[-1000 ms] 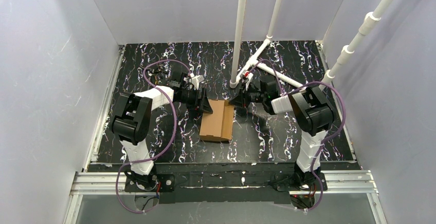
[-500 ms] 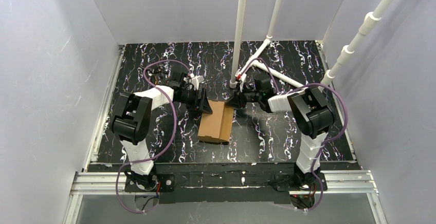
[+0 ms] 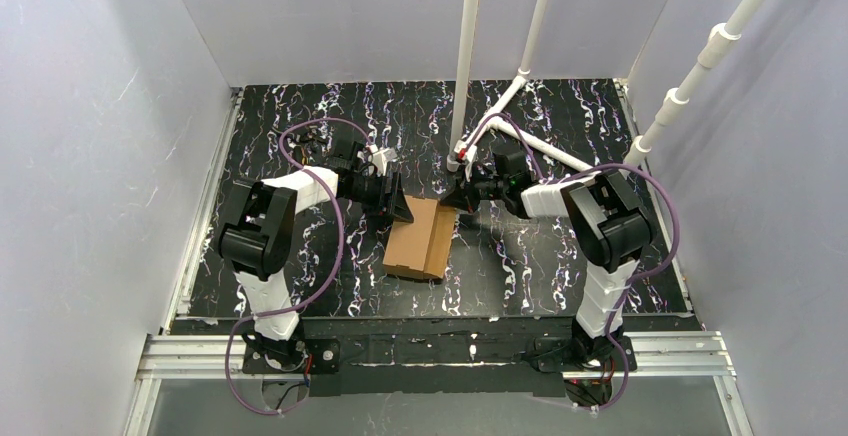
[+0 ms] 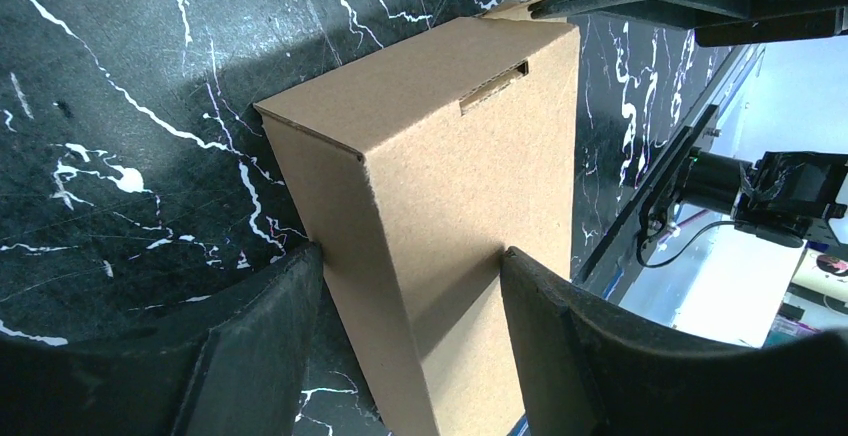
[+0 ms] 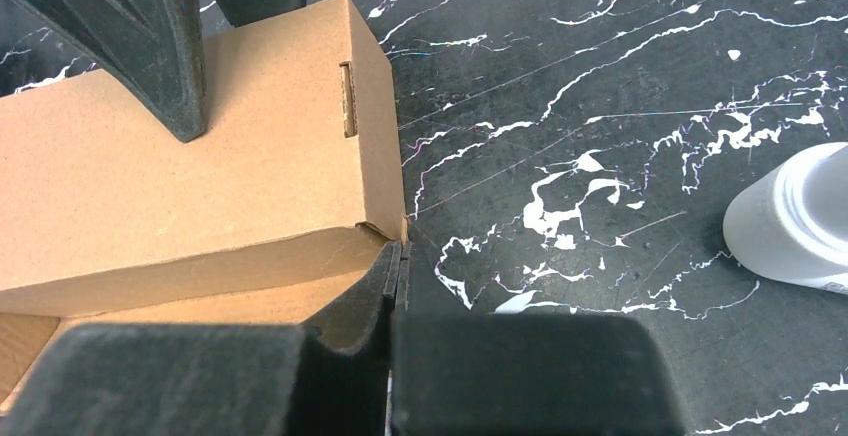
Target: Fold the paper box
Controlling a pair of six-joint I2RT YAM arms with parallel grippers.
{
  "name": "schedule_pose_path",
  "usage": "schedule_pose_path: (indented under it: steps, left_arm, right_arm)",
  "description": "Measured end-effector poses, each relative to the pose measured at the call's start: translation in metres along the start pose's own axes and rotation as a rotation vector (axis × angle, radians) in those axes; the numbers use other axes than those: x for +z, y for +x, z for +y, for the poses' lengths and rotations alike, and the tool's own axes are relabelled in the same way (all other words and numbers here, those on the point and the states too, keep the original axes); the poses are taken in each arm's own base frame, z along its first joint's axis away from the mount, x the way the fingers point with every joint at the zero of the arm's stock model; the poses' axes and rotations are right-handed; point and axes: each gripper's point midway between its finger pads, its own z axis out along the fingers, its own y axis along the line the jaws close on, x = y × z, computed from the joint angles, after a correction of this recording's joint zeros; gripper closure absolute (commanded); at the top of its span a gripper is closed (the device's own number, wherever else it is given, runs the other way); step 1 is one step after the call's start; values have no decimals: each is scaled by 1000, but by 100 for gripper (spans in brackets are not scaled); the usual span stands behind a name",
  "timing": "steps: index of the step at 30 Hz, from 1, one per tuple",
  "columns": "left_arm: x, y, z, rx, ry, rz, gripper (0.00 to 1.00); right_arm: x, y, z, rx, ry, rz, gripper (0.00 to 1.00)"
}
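Note:
The paper box (image 3: 422, 239) is a folded brown cardboard box lying in the middle of the black marbled table, with a slit (image 4: 495, 86) in its top face. My left gripper (image 3: 400, 206) straddles the box's far left end. One of its fingers (image 4: 260, 346) presses the side wall and the other sits on the top face, so my left gripper (image 4: 412, 253) is shut on the paper box (image 4: 440, 156). My right gripper (image 3: 452, 199) is shut. Its tips (image 5: 400, 251) touch the far right corner of the paper box (image 5: 200, 176), where a small tab sticks out, with nothing visible between them.
White pipes (image 3: 465, 56) rise from the table behind the box. A white pipe foot (image 5: 800, 221) stands just behind my right gripper's fingers. More pipe lies on the table at the back right (image 3: 540, 146). Pale walls close in three sides.
My right gripper has closed its jaws and edged left against the box's corner. The box has turned slightly. The left gripper has kept its hold.

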Motion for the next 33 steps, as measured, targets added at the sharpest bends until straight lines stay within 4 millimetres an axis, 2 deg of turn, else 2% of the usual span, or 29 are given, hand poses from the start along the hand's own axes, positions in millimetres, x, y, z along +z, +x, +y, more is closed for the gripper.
schedule_pose_path:
  steps: [15,20,22,26,33]
  left_arm:
    - [0,0,0,-42,-1,0,37]
    - [0,0,1,-47,-1,-7,27]
    - [-1,-1,1,-45,-5,-19,16]
    - [-10,-8,-3,-12,-34,-61,9]
    - [-37,-29,-22,171,-216,-195,6]
  right_arm:
    - [-6,6,7,-25,-18,18,99]
    - [-7,7,6,-17,-14,19,99]
    - [-7,7,6,-14,-11,17,99]
    - [-7,6,5,-4,-4,12,99]
    - [-7,6,3,24,13,11,99]
